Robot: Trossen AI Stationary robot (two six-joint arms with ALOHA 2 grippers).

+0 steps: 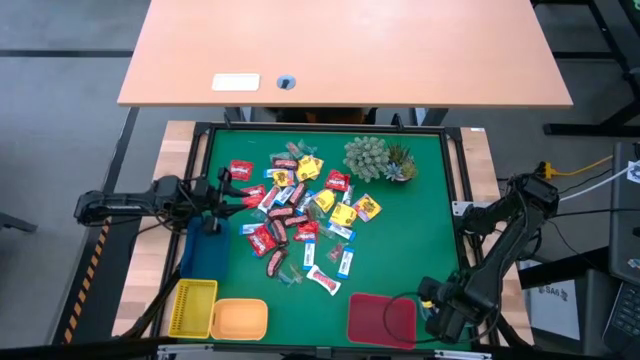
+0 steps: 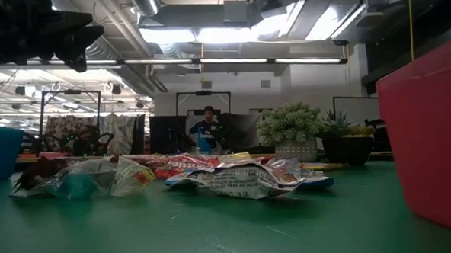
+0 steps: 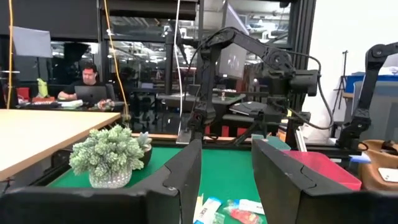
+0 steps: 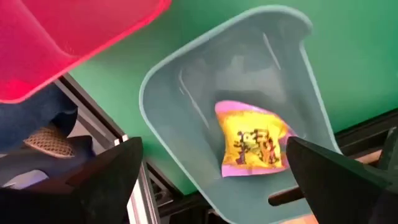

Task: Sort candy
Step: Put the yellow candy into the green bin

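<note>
The candy (image 1: 300, 215) lies as a loose pile of many small wrapped sweets mid-mat, also in the low view (image 2: 235, 176). One yellow candy with a pink edge (image 4: 255, 143) rests flat in a teal tray (image 4: 236, 112). My right gripper (image 1: 445, 315) hangs over that tray at the near right corner, pointing down. It is open (image 4: 224, 174), its fingers wide on either side and above the candy. My left gripper (image 1: 215, 195) waits at the mat's left edge, level, open (image 3: 227, 180), with nothing between its fingers.
A red tray (image 1: 380, 318) stands next to the teal one at the near edge. Yellow (image 1: 193, 305) and orange (image 1: 240, 318) trays sit near left, a blue one (image 1: 200, 248) behind them. A spiky green plant (image 1: 375, 158) stands far right. A wooden desk (image 1: 340, 50) lies beyond.
</note>
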